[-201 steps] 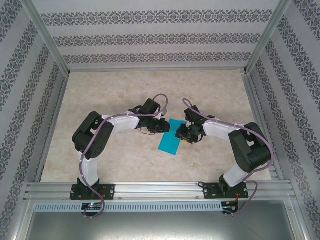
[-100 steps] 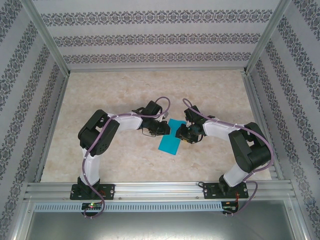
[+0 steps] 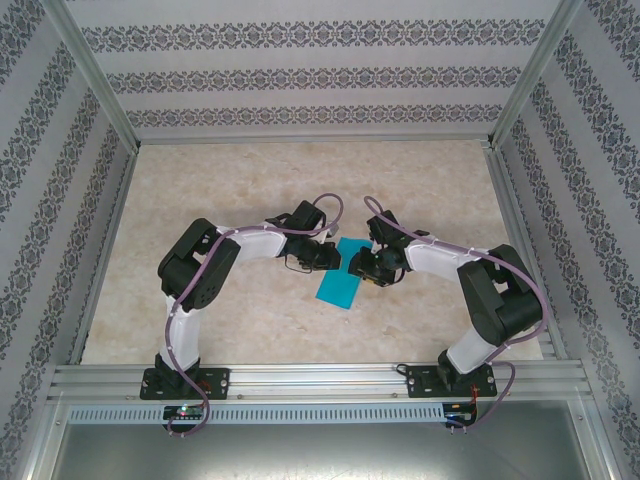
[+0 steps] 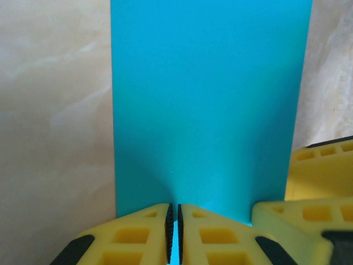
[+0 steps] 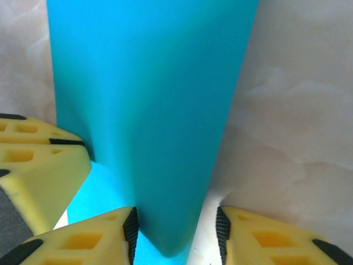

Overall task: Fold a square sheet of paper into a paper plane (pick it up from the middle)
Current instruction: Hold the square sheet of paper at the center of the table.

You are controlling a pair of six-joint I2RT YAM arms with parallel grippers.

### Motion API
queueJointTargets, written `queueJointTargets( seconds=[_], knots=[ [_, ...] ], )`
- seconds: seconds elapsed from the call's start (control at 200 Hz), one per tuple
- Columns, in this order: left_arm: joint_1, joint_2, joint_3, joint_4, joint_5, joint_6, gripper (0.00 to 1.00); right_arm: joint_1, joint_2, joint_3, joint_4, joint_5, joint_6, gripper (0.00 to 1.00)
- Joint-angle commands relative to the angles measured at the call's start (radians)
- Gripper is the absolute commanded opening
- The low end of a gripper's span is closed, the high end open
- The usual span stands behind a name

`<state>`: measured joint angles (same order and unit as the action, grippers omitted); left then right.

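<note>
Plain teal paper (image 3: 338, 287), folded into a narrow strip, lies on the marbled tabletop (image 3: 250, 180) between the two arms. The left claw (image 4: 174, 215) is clamped on one edge. The right claw (image 5: 175, 221) stands open, straddling the paper's raised fold.

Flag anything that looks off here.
Nothing damaged. The square sheet of paper, folded narrow, lies slanted between the left gripper, pinched shut on its edge, and the open right gripper.
</note>
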<state>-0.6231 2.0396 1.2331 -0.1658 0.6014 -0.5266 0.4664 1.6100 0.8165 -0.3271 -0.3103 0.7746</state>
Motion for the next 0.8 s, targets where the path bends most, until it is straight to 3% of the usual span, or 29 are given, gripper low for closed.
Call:
queueJointTargets(
  seconds=[0.0,0.185,0.33,0.555,0.794],
  knots=[
    [-0.01,0.059,-0.004,-0.069,-0.08,0.04,0.16,0.0,-0.071,0.012,-0.057,0.04,-0.021,0.48],
    [-0.012,0.067,-0.006,-0.067,-0.081,0.045,0.16,-0.021,-0.236,-0.05,-0.039,0.022,0.015,0.49],
    [-0.013,0.072,-0.006,-0.066,-0.077,0.046,0.16,-0.025,-0.3,-0.118,0.133,-0.069,0.115,0.37],
    [-0.016,0.074,-0.004,-0.066,-0.074,0.048,0.16,-0.027,-0.214,-0.151,0.295,-0.136,0.176,0.25],
    [-0.018,0.073,-0.006,-0.066,-0.071,0.043,0.16,-0.059,-0.114,-0.125,0.316,-0.163,0.14,0.23]
  ],
)
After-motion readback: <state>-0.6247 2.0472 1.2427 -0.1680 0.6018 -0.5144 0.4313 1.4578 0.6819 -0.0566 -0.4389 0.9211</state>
